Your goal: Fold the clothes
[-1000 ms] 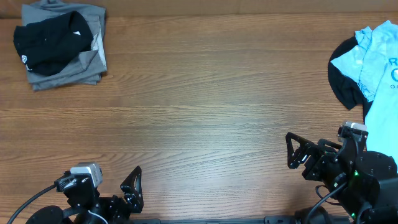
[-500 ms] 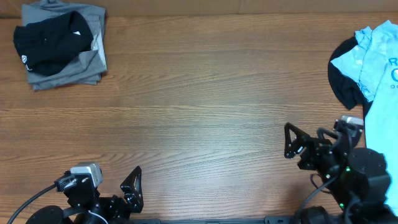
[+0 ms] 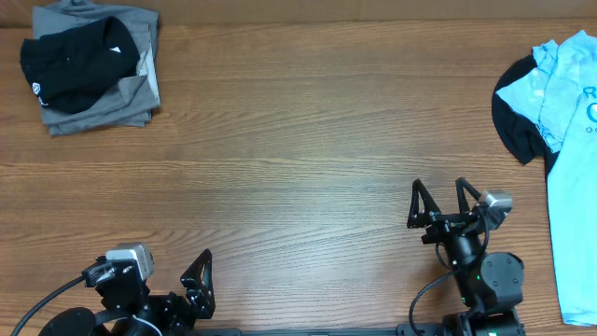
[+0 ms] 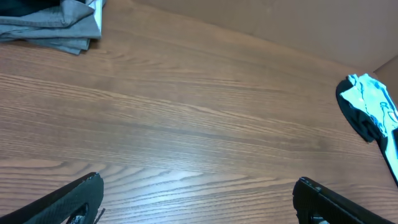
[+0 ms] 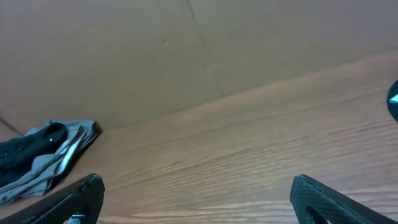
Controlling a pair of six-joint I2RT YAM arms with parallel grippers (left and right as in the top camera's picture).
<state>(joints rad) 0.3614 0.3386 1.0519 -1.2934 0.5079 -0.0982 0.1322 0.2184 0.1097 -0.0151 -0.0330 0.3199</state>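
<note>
A folded black shirt [image 3: 76, 63] lies on folded grey trousers [image 3: 131, 93] at the table's far left corner; the pile also shows in the left wrist view [image 4: 59, 28] and the right wrist view [image 5: 43, 155]. A light blue T-shirt [image 3: 569, 121] lies spread at the right edge over a black garment [image 3: 515, 131]; both show in the left wrist view [image 4: 373, 109]. My left gripper [image 3: 198, 277] is open and empty at the front left. My right gripper [image 3: 438, 198] is open and empty at the front right, left of the blue T-shirt.
The wooden table [image 3: 298, 159] stretches between the two clothing piles. A brown cardboard wall [image 5: 186, 56] stands behind the table's far edge.
My right arm has swung left and turned, so its open gripper now points away from the blue T-shirt toward the table's far side. The left arm has not moved.
</note>
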